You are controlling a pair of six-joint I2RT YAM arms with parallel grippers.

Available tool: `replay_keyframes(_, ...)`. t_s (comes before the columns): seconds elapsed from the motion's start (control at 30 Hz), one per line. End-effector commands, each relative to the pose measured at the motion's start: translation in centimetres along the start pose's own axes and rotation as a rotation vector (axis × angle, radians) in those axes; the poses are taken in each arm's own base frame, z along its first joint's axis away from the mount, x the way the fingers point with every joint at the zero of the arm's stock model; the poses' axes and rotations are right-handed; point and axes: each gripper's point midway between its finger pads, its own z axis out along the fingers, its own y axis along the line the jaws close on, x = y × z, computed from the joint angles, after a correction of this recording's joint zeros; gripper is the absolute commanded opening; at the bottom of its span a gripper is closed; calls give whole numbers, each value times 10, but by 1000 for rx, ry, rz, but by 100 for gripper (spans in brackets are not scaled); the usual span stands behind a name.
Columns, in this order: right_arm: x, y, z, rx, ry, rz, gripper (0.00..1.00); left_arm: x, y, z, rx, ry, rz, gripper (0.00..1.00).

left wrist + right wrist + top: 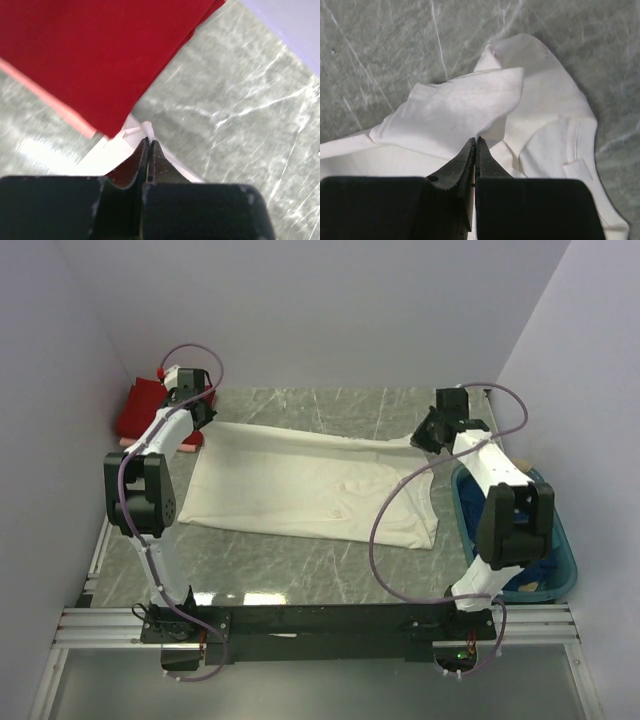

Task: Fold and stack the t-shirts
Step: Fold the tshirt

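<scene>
The counter (300, 570) holds one cream-white t-shirt (310, 490), lying long-ways left to right, neck toward the one teal basket (567, 562) (one dark blue t-shirt (535, 578) peeks out, mostly hidden). One red t-shirt (140, 410) lies far left, over a pale pink t-shirt (50, 102) whose edge alone shows. The left fingers (139, 161) and right fingers (462, 161) each pinch the cream-white t-shirt's far edge.

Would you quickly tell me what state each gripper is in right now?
Left gripper: closed, pinching the cream-white cotton t-shirt.
Right gripper: closed, pinching the same t-shirt.
</scene>
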Motion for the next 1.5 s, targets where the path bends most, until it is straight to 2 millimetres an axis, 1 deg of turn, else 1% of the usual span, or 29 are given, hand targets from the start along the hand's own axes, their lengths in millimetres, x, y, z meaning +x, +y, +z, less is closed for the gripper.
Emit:
replay_keyframes(0.0,-12,9,-32,-51,-107,26,0,-16,10,-24,-7,-56,-42,0)
replay_keyframes(0.03,2,0,-30,-34,-86,26,0,-5,18,-23,-16,-37,-38,0)
replay_keyframes(0.07,3,1,-39,-45,-102,29,0,-6,18,-30,-6,-43,-48,1)
replay_keyframes(0.1,8,-1,-40,-50,-101,33,0,-3,20,-31,-7,-39,-48,0)
replay_keyframes(0.13,20,-9,-38,-36,-79,35,0,7,26,-31,-17,-18,-42,0)
replay_keyframes(0.2,26,-10,-46,-49,-86,41,0,9,32,-36,-30,-18,-51,0)
replay_keyframes(0.23,36,-16,-45,-47,-67,40,0,14,35,-36,-40,-7,-51,0)
replay_keyframes(0.3,42,-16,-51,-65,-70,38,0,21,43,-39,-65,11,-66,1)
replay_keyframes(0.33,51,-21,-50,-58,-56,33,0,23,44,-40,-67,15,-70,1)
replay_keyframes(0.37,54,-22,-54,-60,-58,29,0,23,44,-44,-63,16,-92,1)
replay_keyframes(0.4,56,-24,-55,-59,-60,29,0,30,47,-45,-64,28,-98,1)
replay_keyframes(0.43,63,-30,-54,-51,-50,27,0,34,48,-46,-60,33,-108,1)
replay_keyframes(0.47,65,-31,-57,-54,-53,23,0,33,47,-49,-50,26,-139,1)
replay_keyframes(0.5,71,-36,-56,-46,-44,23,0,43,52,-49,-58,46,-144,1)
replay_keyframes(0.53,72,-36,-59,-51,-46,18,0,46,55,-51,-60,48,-154,1)
replay_keyframes(0.57,75,-36,-60,-61,-36,16,0,55,60,-49,-70,58,-169,1)
replay_keyframes(0.6,81,-39,-60,-60,-23,16,0,58,63,-49,-75,57,-173,1)
replay_keyframes(0.67,84,-37,-63,-78,-25,11,0,61,65,-50,-74,53,-188,1)
replay_keyframes(0.7,87,-37,-62,-78,-21,8,0,65,69,-49,-86,53,-189,1)
replay_keyframes(0.8,97,-39,-61,-80,2,0,0,69,74,-49,-97,45,-196,1)
replay_keyframes(0.87,100,-38,-61,-91,2,3,0,67,75,-52,-91,31,-207,1)
replay_keyframes(0.9,104,-40,-60,-89,10,2,0,66,75,-53,-88,26,-210,1)
replay_keyframes(1.0,108,-41,-58,-91,22,1,0,58,73,-54,-84,0,-217,1)
replay_keyframes(1.07,109,-40,-59,-97,22,5,0,53,73,-56,-92,-14,-218,1)
replay_keyframes(1.1,109,-40,-60,-97,23,7,0,46,70,-56,-89,-24,-221,1)
replay_keyframes(1.17,108,-39,-62,-106,18,6,0,43,69,-56,-97,-24,-211,1)
replay_keyframes(1.2,109,-40,-62,-104,21,7,0,38,67,-57,-94,-34,-216,1)
replay_keyframes(1.33,112,-40,-65,-115,22,9,0,37,70,-58,-102,-43,-215,1)
replay_keyframes(1.47,121,-42,-65,-124,34,8,0,42,77,-59,-119,-42,-214,1)
